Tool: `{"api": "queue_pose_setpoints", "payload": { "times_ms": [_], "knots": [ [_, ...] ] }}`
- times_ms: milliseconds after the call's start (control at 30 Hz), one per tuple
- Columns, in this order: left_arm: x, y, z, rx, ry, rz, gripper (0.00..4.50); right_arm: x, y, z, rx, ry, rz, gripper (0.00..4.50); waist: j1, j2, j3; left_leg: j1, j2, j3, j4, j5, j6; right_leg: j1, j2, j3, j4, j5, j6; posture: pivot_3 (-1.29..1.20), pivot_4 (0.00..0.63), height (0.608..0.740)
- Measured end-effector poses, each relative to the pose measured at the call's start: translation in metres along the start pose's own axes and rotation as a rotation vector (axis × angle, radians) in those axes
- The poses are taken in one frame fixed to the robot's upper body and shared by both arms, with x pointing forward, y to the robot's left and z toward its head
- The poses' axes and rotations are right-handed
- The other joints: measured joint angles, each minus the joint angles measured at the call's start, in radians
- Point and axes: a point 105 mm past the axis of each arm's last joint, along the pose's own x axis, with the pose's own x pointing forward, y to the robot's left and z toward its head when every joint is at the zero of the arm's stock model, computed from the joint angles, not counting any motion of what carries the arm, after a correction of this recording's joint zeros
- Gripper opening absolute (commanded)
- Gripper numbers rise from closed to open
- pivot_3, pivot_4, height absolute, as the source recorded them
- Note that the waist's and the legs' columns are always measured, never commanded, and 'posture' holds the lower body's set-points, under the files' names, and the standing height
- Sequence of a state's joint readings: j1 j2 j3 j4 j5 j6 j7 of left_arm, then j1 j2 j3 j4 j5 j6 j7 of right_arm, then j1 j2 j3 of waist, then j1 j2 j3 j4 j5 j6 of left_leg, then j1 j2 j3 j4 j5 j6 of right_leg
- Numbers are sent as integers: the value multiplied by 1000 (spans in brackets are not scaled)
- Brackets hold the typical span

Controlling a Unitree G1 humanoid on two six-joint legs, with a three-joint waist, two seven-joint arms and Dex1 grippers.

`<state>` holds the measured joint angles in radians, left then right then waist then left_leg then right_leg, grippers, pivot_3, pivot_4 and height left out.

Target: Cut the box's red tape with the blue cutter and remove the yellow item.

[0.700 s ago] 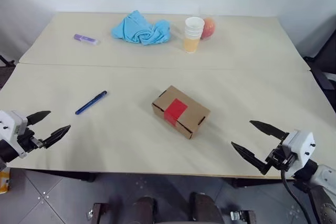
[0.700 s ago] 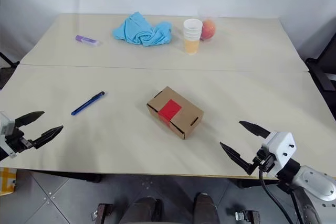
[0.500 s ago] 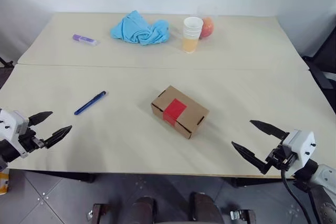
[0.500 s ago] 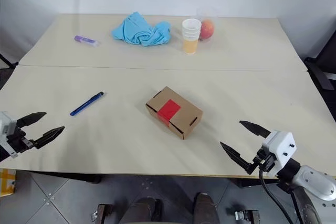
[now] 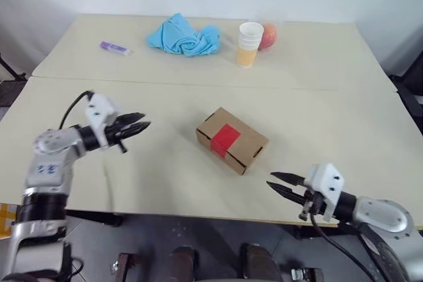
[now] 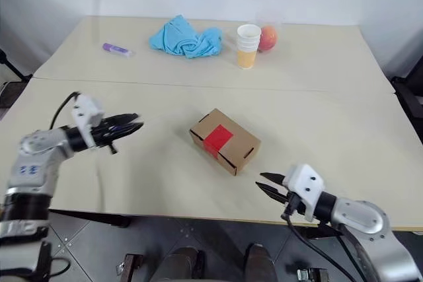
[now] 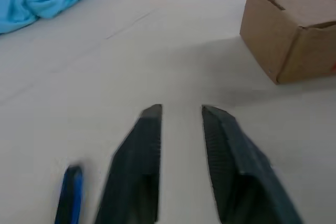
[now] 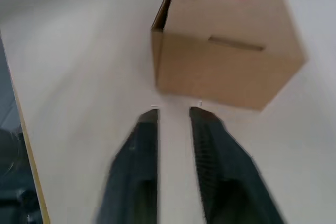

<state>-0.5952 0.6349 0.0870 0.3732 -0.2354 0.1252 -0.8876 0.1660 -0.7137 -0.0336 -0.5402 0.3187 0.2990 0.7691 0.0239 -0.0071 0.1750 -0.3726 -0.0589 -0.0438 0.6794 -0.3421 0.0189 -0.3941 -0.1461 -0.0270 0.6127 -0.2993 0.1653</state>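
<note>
The brown box (image 5: 246, 152) lies mid-table with the red tape (image 5: 226, 139) across its lid. My left gripper (image 5: 144, 122) reaches out over the table to the left of the box, its fingers drawn to a narrow gap with nothing between them. In the left wrist view the blue cutter (image 7: 71, 198) lies on the table just beside one finger (image 7: 139, 166), not gripped. My right gripper (image 5: 272, 184) hovers near the table's front edge, pointing at the box's near end (image 8: 226, 61), fingers almost together and empty. The yellow item is hidden.
At the back of the table lie a blue cloth (image 5: 184, 36), stacked paper cups (image 5: 250, 44), an orange-red fruit (image 5: 268, 35) and a short purple stick (image 5: 114, 47). A seam (image 5: 198, 84) runs across the table. The table's front edge (image 5: 198, 217) is close to the right gripper.
The left arm has swung forward and inward over the table to the cutter's spot. The right gripper has moved left towards the box. Both grippers closed from wide open.
</note>
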Motion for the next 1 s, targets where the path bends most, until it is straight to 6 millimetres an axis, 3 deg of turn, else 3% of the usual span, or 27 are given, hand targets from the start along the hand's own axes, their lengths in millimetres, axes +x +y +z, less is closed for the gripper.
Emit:
{"api": "queue_pose_setpoints", "payload": {
  "times_ms": [33,100,200,300,433,633,867,1000],
  "knots": [
    [13,-2,4,-2,-13,-16,32,6,-1,-2,-7,12,-1,0,0,0,0,-1,0,0,1,0,0,0,0,0,0,0,0,0,150,740],
    [35,-11,10,2,-27,-71,32,18,-7,-1,-14,13,-19,0,-5,0,0,-1,0,1,1,0,0,0,0,0,0,0,0,0,150,740],
    [65,-33,13,24,-42,-180,32,34,-31,4,-27,17,-107,0,-11,0,0,-1,1,1,2,0,0,0,0,-1,0,0,0,0,150,740],
    [77,-50,6,-3,-30,-255,32,38,-45,11,-46,15,-150,0,-16,0,0,-1,1,0,1,0,0,-1,0,-3,0,0,0,0,150,740],
    [74,-58,-1,-29,4,-323,32,41,-56,9,-44,39,-174,0,-24,0,0,-2,1,0,2,0,0,-2,0,-5,0,0,0,0,150,740],
    [45,-74,-8,-166,26,-470,32,55,-90,25,-37,-8,-229,0,-31,0,0,-2,2,0,3,0,0,-2,0,-6,2,0,0,0,150,740],
    [3,-91,8,-229,42,-617,32,76,-121,40,-66,-58,-269,0,-33,1,1,-2,5,-2,3,0,0,-2,-2,-6,3,0,0,0,150,740],
    [-2,-90,26,-281,-6,-635,32,57,-140,30,-104,-4,-310,0,-15,3,2,-4,3,-6,4,0,0,-2,-3,-7,4,0,0,0,150,740]
  ]
}}
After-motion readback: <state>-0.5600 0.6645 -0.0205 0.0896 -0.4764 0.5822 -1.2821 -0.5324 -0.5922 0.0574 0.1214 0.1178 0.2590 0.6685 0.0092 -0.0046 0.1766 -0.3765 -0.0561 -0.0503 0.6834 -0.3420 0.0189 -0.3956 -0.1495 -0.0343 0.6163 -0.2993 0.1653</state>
